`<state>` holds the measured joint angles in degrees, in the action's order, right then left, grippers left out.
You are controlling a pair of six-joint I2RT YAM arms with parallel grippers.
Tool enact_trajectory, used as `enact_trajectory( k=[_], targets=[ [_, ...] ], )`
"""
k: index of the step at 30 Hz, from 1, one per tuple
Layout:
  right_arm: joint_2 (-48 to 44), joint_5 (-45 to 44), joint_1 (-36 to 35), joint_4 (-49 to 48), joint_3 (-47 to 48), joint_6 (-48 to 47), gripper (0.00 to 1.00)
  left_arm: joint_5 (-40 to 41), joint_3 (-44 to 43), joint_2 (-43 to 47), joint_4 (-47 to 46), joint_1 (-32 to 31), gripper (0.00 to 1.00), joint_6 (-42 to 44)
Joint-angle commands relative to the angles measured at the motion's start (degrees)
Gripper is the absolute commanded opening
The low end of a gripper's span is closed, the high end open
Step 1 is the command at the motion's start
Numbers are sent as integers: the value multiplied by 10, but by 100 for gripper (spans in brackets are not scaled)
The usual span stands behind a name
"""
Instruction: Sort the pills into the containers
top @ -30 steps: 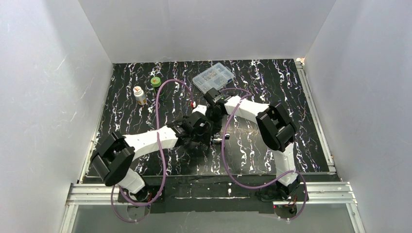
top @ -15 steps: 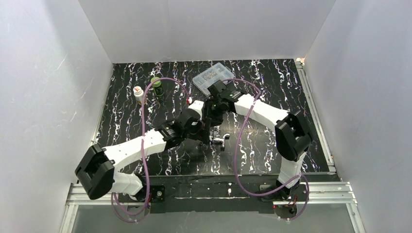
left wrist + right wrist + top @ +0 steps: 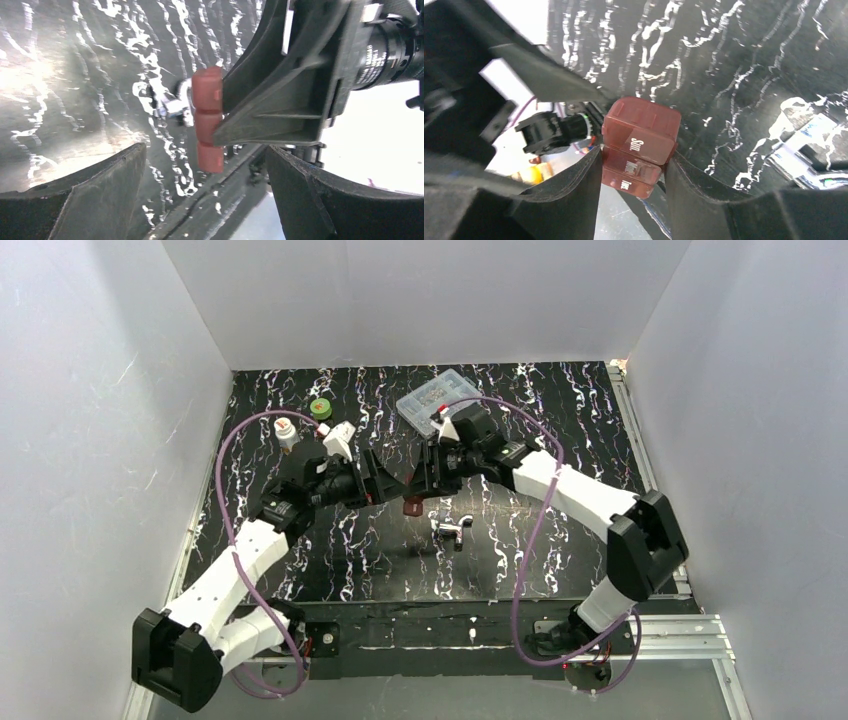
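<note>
Kim: Both elbows have swung outward since half a second back; the left gripper [image 3: 206,150] has drawn off to the left of the silver piece [image 3: 452,530], and the right gripper [image 3: 633,156] has come up off the mat [image 3: 560,540] beside it.

Lee: And the case [image 3: 639,142]?

Kim: In the air, just left of the silver piece and a little to its far side; the right fingers are pinched on it, with the "Sun." end poking out free past their tips.

Lee: The left one?

Kim: Spread wide, holding nothing; it faces the right gripper nose to nose, from the side away from the silver piece.

Lee: So what does the next move hang on?

Kim: I'd guess a handover or a two-handed lid opening; the case lies near and straight ahead of the left gripper, with its long axis set across the line those fingers close along, so they would meet its narrow span; good for a grip.

Lee: Snags?

Kim: The right fingertips hold only one edge of the case, so most of it is left bare to take; still, the left fingers may land on those tips instead.

Lee: Room?

Kim: Fair; the clear box [image 3: 438,400] sits well beyond the silver piece, the bottle [image 3: 287,435] well to its left; neither is in the way.
</note>
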<state>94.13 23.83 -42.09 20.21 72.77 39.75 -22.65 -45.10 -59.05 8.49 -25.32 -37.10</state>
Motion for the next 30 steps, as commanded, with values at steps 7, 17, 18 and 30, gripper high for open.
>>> enact_trajectory(
  k=[7,17,18,30],
  targets=[
    [-79,181,48,-282,-47,97,22,-320,102,6,-338,95,88,-231],
    [-74,216,48,-417,-57,175,22,-345,128,-63,-584,99,86,-393],
    [-76,217,48,-419,-57,175,22,-345,128,-65,-589,100,85,-397],
    [-74,204,34,-431,-72,170,23,-341,135,-90,-676,100,57,-466]
  ],
)
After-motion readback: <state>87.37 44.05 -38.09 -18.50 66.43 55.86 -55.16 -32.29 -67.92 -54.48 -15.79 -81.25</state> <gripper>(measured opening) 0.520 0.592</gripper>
